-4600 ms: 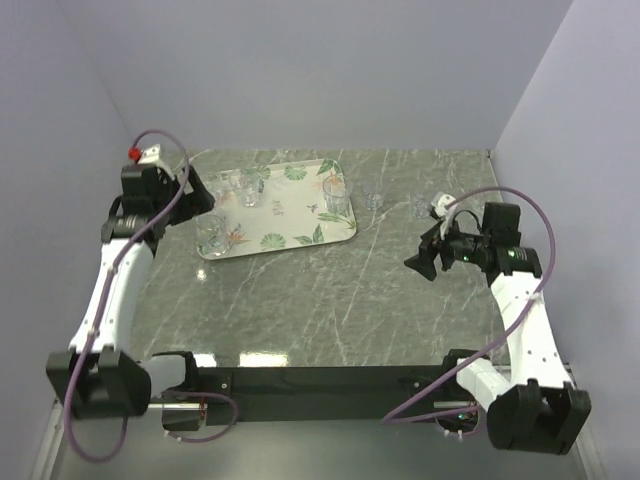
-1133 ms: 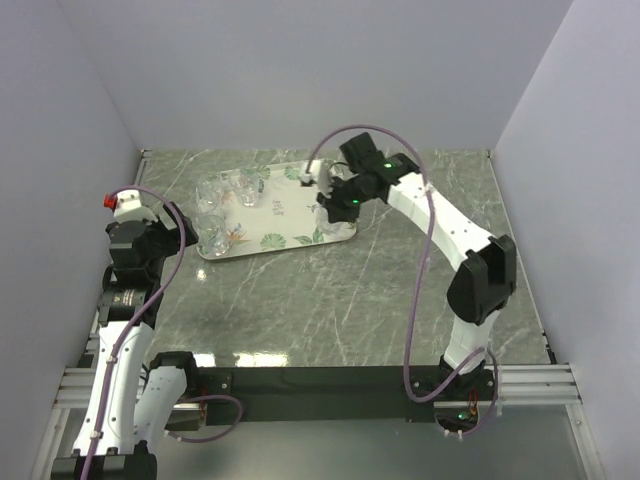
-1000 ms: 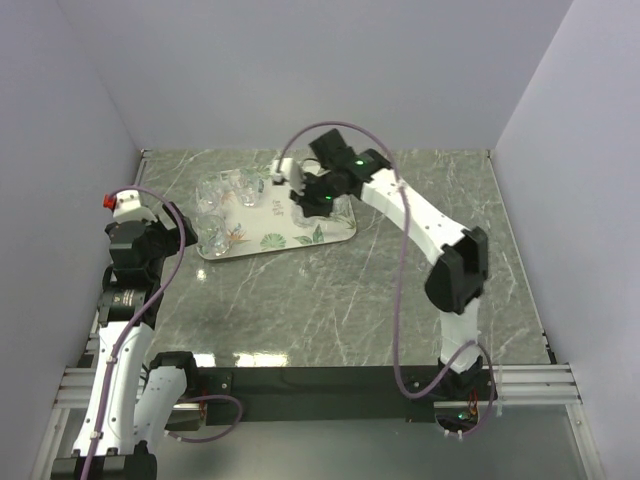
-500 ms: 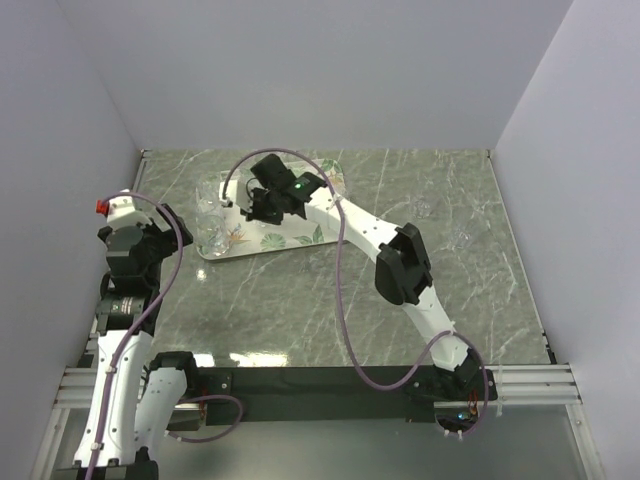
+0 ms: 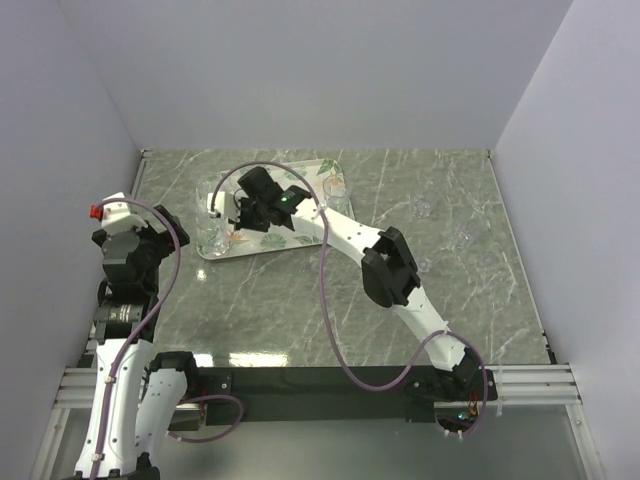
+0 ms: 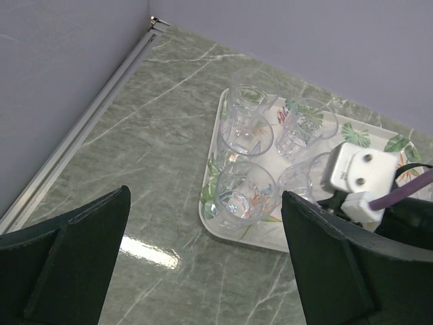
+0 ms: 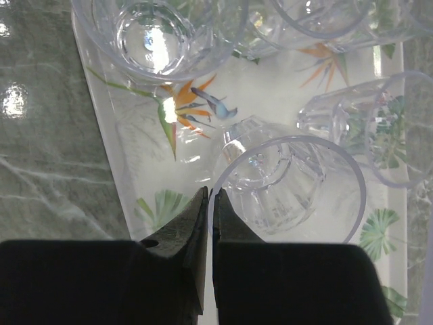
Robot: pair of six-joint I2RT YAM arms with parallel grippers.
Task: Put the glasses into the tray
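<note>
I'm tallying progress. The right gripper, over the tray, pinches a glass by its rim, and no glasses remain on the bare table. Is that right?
No: the top view shows three left on the table right of the tray. The right gripper does pinch a held glass by its rim.

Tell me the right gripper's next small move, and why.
Probably ease the glass straight down onto the tray. The right gripper looks shut on its rim over a bare patch, and another glass sits close beside it, so sideways motion looks risky. Whether it already touches the tray, I cannot tell.
</note>
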